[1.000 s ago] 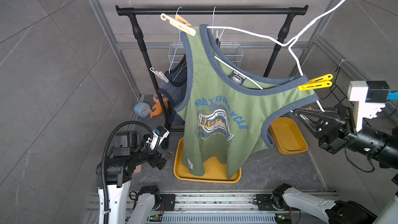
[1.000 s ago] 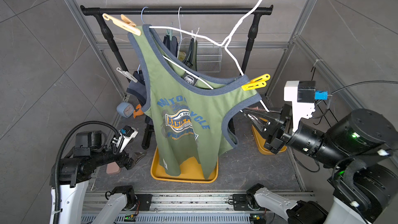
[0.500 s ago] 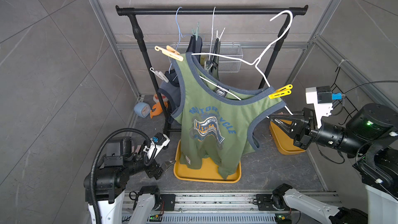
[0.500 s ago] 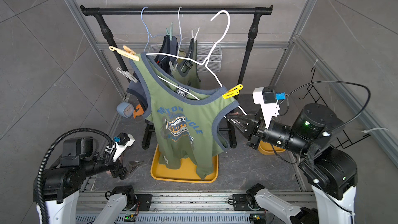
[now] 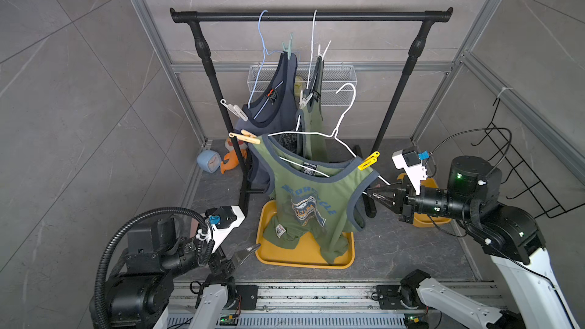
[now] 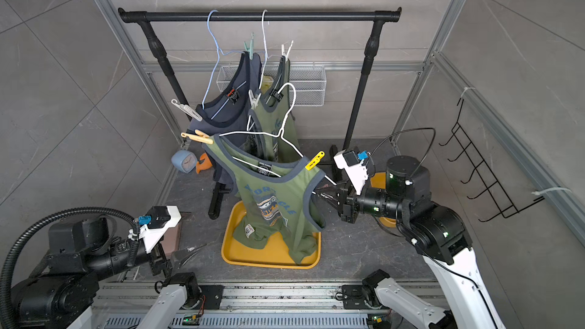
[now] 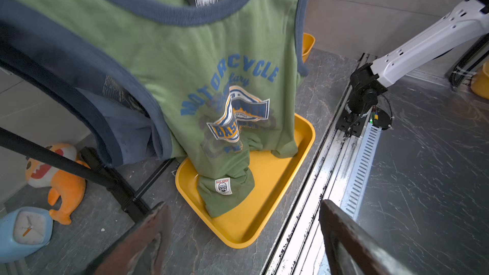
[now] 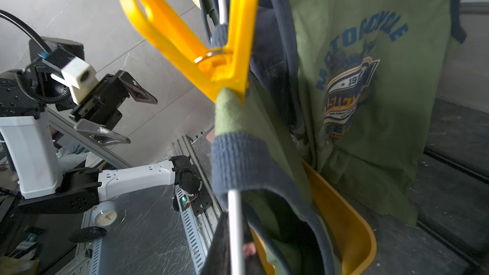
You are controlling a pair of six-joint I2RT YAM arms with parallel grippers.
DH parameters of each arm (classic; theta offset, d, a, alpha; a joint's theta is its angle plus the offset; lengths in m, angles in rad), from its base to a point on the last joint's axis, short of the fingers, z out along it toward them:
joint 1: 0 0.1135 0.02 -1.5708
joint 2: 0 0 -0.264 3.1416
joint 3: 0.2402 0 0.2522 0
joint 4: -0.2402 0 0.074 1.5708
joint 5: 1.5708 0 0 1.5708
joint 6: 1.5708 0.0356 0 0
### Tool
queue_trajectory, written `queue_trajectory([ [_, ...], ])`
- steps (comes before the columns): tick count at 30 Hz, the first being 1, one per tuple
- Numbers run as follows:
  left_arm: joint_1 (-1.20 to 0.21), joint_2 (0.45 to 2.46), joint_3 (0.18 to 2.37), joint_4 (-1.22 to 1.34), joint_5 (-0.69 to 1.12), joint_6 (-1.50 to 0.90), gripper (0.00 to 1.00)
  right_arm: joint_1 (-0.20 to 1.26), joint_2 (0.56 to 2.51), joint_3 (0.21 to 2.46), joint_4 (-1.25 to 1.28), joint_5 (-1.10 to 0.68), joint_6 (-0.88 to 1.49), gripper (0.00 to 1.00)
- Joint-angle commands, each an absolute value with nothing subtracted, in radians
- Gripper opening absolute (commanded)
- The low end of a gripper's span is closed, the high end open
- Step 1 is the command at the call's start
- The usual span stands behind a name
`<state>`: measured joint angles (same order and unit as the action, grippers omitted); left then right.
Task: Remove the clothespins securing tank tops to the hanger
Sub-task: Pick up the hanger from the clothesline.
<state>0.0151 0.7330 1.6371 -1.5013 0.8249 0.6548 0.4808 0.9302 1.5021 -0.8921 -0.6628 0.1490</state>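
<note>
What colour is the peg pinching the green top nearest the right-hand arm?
Bright yellow; the clothespin shows best in the right wrist view.

Tank top [image 5: 316,191] hem lies in tray [image 5: 294,256] before rack [image 5: 348,15].

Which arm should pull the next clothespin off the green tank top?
Left. The left gripper is open and free, while the right gripper is shut on the white hanger, holding it up.
</note>
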Motion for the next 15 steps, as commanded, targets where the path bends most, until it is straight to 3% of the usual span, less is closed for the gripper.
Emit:
queue_trajectory([
  [1, 0.012, 0.778, 1.679, -1.429, 0.885, 0.528, 0.9, 0.486, 0.929, 1.472, -0.836, -0.73, 0.116, 0.0],
  [9, 0.012, 0.865, 1.69, -1.22, 0.894, 0.375, 0.9, 0.512, 0.962, 1.413, -0.858, -0.761, 0.089, 0.0],
  [15, 0.012, 0.931, 1.702, -1.126, 0.867, 0.345, 0.9, 0.596, 1.038, 1.442, -0.907, -0.666, 0.043, 0.0],
])
